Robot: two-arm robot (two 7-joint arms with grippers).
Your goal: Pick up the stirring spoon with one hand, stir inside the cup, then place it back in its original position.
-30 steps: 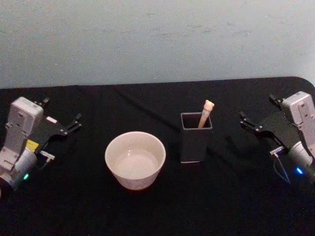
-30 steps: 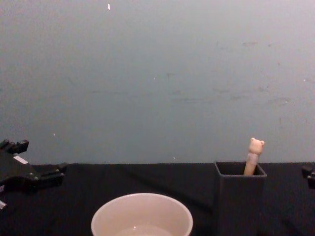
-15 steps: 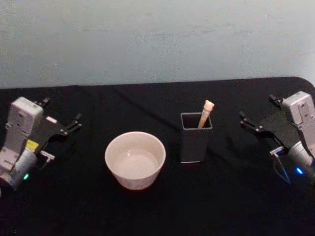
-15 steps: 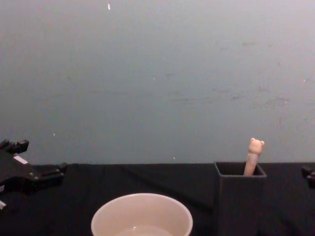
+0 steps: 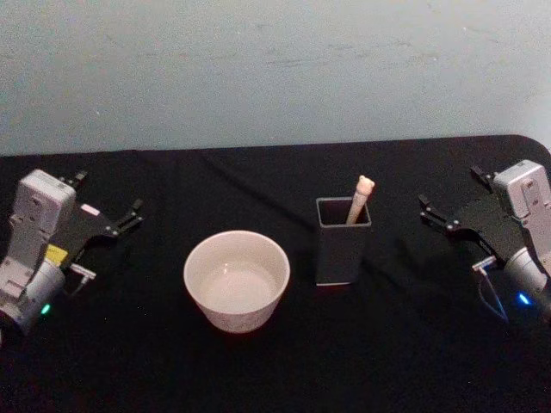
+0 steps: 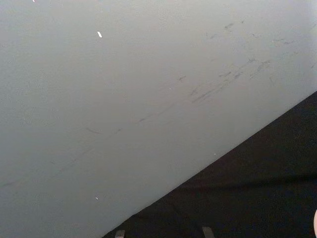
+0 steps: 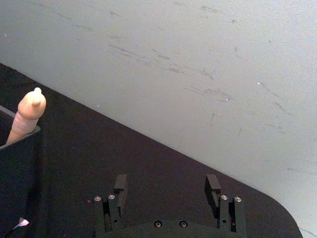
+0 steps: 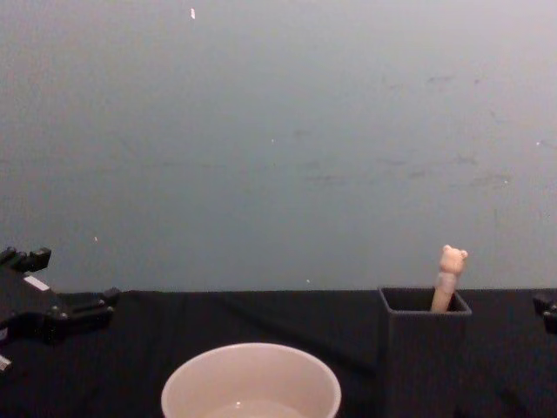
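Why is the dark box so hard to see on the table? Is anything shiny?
Head view: the holder box nearly blends into the black tablecloth, no shadow visible; the parked left gripper and right gripper fade too; the cup shows a soft sheen inside. Chest view: the stirring spoon stands pale against the evenly lit wall.

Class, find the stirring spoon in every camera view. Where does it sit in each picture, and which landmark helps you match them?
Head view: stirring spoon right of centre, leaning out of the holder box.
Chest view: lower right, knob above the box rim.
Right wrist view: left edge, knob poking from the box.
Left wrist view: faces the wall and black table.
Shared landmark: the dark holder box.
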